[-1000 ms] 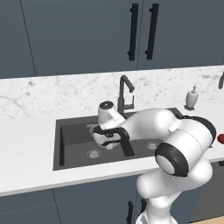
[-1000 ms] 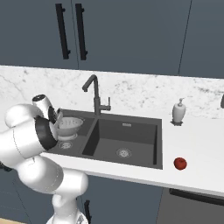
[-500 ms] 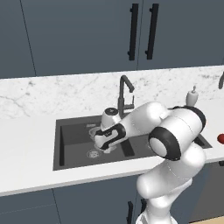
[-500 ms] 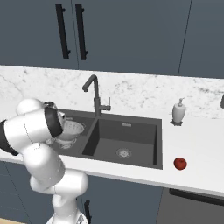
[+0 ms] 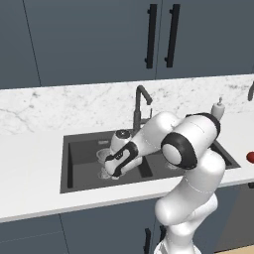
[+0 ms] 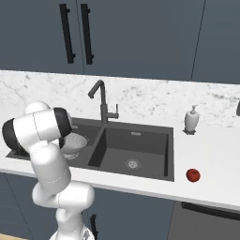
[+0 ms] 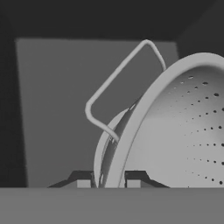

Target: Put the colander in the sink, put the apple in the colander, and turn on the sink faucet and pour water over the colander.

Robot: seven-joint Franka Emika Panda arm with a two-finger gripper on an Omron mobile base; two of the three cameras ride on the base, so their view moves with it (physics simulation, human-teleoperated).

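One colander [image 7: 175, 131], stiff thin metal, prob light, slick; gripper [image 7: 108, 181] pinches its rim by wire handle [image 7: 114, 89], low in sink [image 5: 79, 149] left basin, frame centre-left. Apple [image 6: 192, 175] on tabletop [image 6: 206, 159], lower right.

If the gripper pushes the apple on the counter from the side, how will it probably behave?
The apple is round and smooth, so it would probably roll rather than slide. It sits on flat counter near the front edge, so a push that way could send it off. It looks small and firm, likely light and rigid.
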